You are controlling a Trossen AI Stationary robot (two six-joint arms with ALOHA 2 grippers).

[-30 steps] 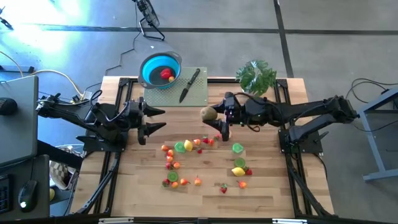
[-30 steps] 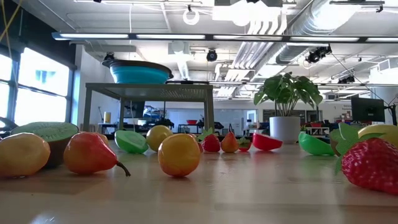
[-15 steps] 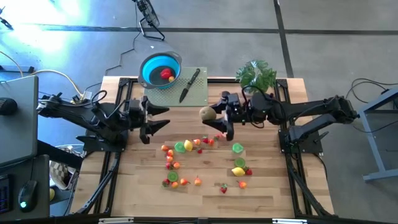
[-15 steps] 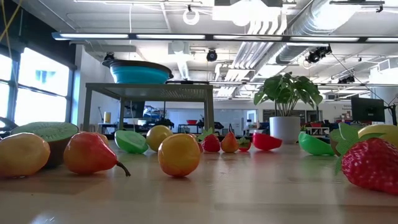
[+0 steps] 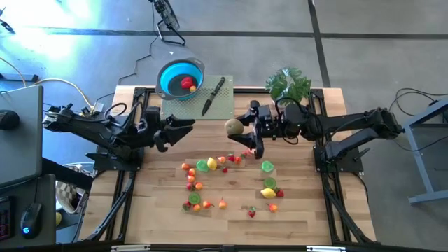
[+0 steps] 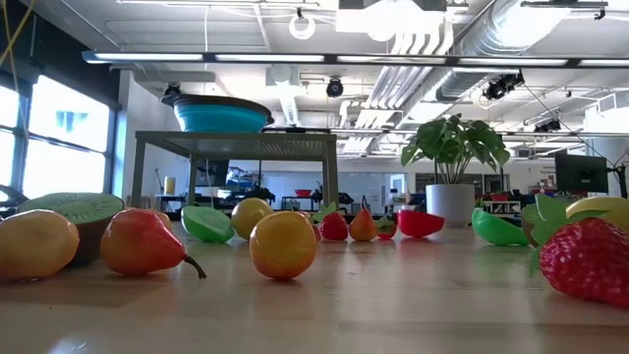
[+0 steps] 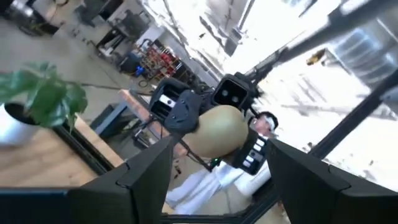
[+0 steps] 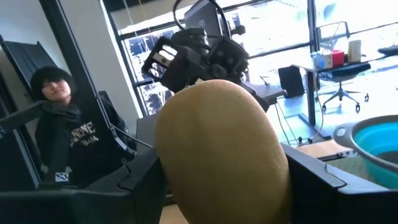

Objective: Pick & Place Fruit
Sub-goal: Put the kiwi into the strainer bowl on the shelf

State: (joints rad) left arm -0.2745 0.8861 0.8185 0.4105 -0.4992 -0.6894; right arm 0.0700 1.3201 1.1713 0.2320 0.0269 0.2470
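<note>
A whole brown kiwi [image 5: 234, 127] sits in my right gripper [image 5: 241, 131], above the table's far middle; the right wrist view shows it [image 8: 217, 143] filling the space between the fingers. My left gripper [image 5: 187, 127] is open and points at the kiwi from the left, a short gap away. Its wrist view shows the kiwi [image 7: 217, 127] beyond its spread fingers [image 7: 146, 174]. More small fruit [image 5: 210, 164] lies scattered on the wood nearer the front. The blue bowl [image 5: 180, 77] holds a red piece [image 5: 187, 82]. My right gripper pinches the kiwi between its two fingers [image 8: 140, 180], one on each flank [image 8: 171, 165]. The fingers come about level from the table's right. The kiwi is lifted clear of the table.
A black-handled knife [image 5: 213, 95] lies on a green mat [image 5: 227, 105] at the far edge, beside the bowl. A potted plant [image 5: 288, 85] stands far right. Fruit pieces [image 6: 283, 244] crowd the low view. A person [image 8: 59, 134] sits beyond the table.
My left gripper has risen a little and turned at the wrist, still pointing about level toward the kiwi and staying open. My right gripper has turned at the wrist while the kiwi stays at about the same spot.
</note>
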